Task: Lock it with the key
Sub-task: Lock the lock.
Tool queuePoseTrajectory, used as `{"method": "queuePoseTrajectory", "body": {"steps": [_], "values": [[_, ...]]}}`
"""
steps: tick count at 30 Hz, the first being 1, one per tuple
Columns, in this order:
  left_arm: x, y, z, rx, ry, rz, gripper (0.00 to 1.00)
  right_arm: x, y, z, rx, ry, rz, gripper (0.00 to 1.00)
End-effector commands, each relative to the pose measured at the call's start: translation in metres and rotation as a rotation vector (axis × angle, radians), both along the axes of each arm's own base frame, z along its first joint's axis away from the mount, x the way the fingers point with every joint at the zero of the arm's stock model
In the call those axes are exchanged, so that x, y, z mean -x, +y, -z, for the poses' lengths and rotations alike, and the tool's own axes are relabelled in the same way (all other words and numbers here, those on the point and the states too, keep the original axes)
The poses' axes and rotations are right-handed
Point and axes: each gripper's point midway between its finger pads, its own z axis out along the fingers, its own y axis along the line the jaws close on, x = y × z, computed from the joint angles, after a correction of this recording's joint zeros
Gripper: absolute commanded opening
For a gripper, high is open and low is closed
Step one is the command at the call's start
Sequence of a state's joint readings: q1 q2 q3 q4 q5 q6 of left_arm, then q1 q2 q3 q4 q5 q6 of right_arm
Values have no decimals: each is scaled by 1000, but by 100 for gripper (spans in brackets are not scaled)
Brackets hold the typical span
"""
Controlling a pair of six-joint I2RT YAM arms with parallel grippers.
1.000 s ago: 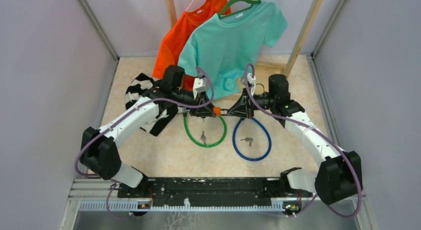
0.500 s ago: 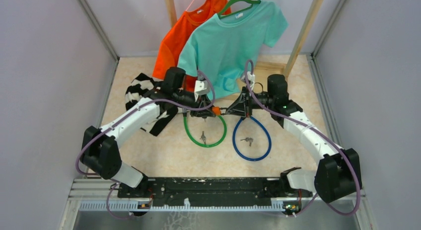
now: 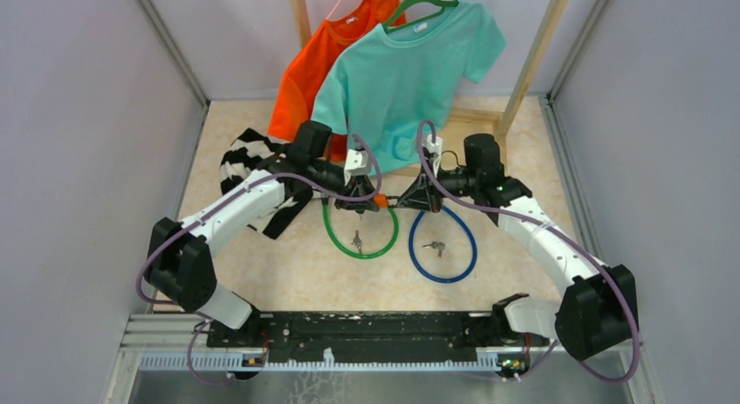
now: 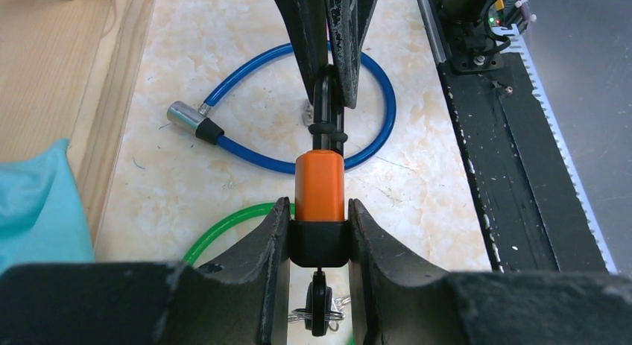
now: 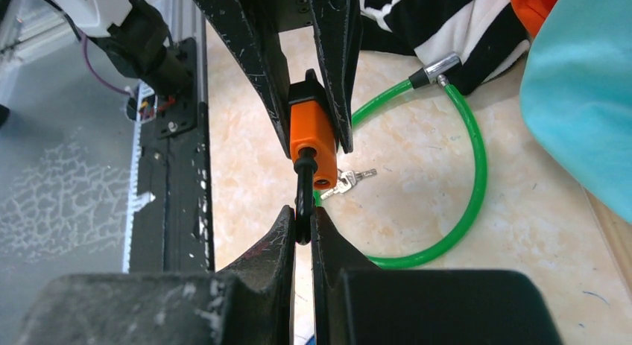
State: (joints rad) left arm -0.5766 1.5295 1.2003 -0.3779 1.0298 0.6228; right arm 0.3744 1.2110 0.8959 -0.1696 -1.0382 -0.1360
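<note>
An orange padlock with a black end is held off the table between both grippers. My left gripper is shut on the lock's black end, with the orange body sticking out past the fingertips. A black-headed key on a ring shows edge-on just behind that end, joined to it by a thin blade. My right gripper is shut on the lock's black shackle, which shows in the left wrist view running from the orange body into the right fingers.
A green cable loop and a blue cable loop lie on the marble floor below, each with small keys inside it. A striped cloth lies at the left. Orange and teal shirts hang behind.
My right gripper has lowered slightly, and both wrists have edged a little. Both keep their hold on the padlock.
</note>
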Motion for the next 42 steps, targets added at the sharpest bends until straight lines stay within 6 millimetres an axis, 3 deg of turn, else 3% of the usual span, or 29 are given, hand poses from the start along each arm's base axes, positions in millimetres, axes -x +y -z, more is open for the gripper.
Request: {"method": "queuePoseTrajectory", "body": {"steps": [1, 13, 30, 42], "values": [[11, -19, -32, 111, -107, 121, 0, 7, 9, -30, 4, -193, -93, 0], [10, -17, -28, 94, -117, 109, 0, 6, 4, -37, 78, -278, -106, 0], [19, -24, -47, 161, -28, 155, 0, 25, 14, -19, -10, -309, -207, 0], [-10, -34, -63, 123, -41, 69, 0, 30, 18, -12, -57, -183, -182, 0]]}}
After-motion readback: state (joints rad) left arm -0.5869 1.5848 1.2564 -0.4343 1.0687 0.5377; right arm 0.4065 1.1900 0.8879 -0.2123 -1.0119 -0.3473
